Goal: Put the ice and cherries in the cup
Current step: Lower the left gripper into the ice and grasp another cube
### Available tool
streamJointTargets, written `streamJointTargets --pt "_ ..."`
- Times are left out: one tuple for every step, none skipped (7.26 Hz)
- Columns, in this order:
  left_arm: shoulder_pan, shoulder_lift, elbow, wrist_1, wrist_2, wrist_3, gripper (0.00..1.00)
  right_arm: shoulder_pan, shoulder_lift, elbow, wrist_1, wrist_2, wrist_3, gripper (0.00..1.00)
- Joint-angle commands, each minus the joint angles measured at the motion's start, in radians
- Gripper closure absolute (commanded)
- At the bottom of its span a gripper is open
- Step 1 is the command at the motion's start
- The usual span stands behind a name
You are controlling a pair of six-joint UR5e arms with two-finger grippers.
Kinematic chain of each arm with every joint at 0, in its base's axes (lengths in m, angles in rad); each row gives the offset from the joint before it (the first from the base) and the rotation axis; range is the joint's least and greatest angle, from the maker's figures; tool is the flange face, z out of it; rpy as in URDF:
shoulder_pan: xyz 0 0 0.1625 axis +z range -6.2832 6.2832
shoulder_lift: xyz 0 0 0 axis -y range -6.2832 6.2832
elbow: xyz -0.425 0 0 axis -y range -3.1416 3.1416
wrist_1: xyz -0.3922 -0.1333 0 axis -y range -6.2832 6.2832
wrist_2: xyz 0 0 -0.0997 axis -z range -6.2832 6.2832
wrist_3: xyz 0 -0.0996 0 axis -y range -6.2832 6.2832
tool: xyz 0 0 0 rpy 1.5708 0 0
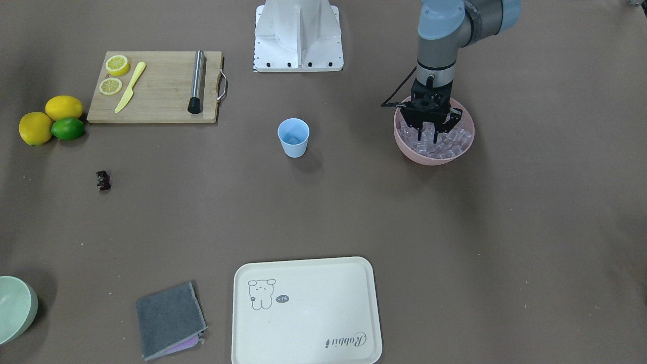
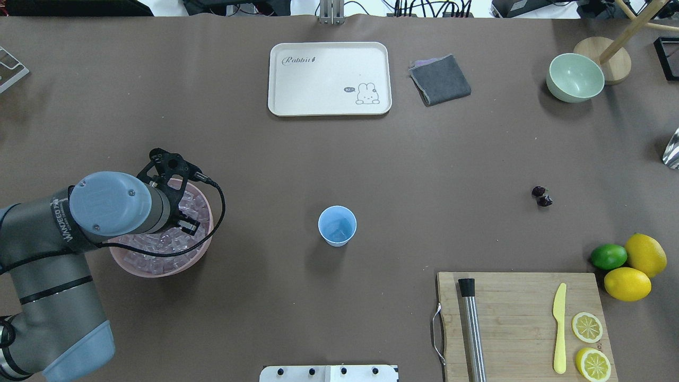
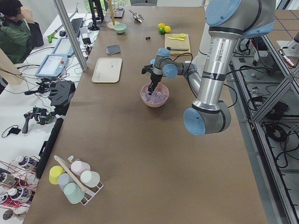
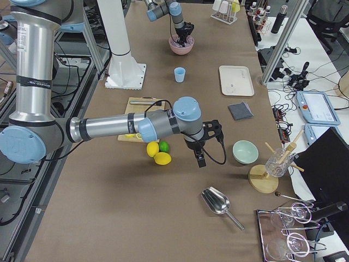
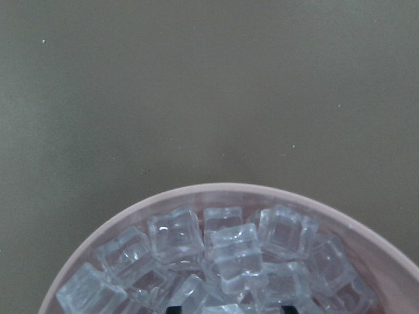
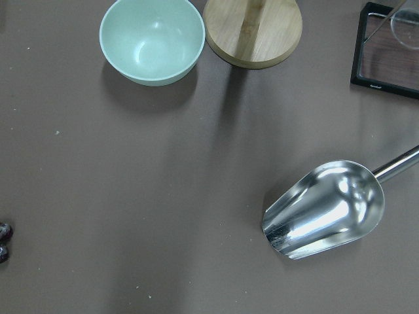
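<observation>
The light blue cup [image 1: 293, 137] stands upright mid-table, also in the overhead view [image 2: 337, 225]. The ice [image 1: 441, 144] fills a pink bowl [image 1: 434, 160] on my left side. My left gripper [image 1: 433, 129] is partly open and closing, with its fingers dipped among the cubes [image 5: 236, 255]; my arm hides most of it from overhead. The dark red cherries [image 2: 541, 196] lie on the table on my right side, and also show at the right wrist view's left edge [image 6: 3, 242]. My right gripper [image 4: 200, 161] hovers beyond the lemons; I cannot tell whether it is open or shut.
A wooden cutting board [image 2: 520, 313] holds lemon slices, a yellow knife and a metal muddler. Two lemons and a lime [image 2: 609, 256] lie beside it. A cream tray [image 2: 329, 78], grey cloth [image 2: 440, 79], pale green bowl [image 2: 575, 77] and metal scoop [image 6: 324, 209] lie farther off.
</observation>
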Motion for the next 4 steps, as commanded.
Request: streamJointTargets --pt "-0.002 -0.001 -0.006 0.000 -0.004 0.000 1.00 0.000 0.000 0.000 0.000 0.000 0.001 0.00" --pt "-0.003 0.001 -0.020 0.002 -0.004 0.000 1.00 0.000 0.000 0.000 0.000 0.000 -0.001 0.00" --pt "-0.005 0.001 -0.044 0.003 -0.007 0.000 1.00 0.000 0.000 0.000 0.000 0.000 -0.001 0.00" --pt "-0.005 -0.001 -0.058 0.003 -0.009 -0.003 1.00 0.000 0.000 0.000 0.000 0.000 -0.001 0.00"
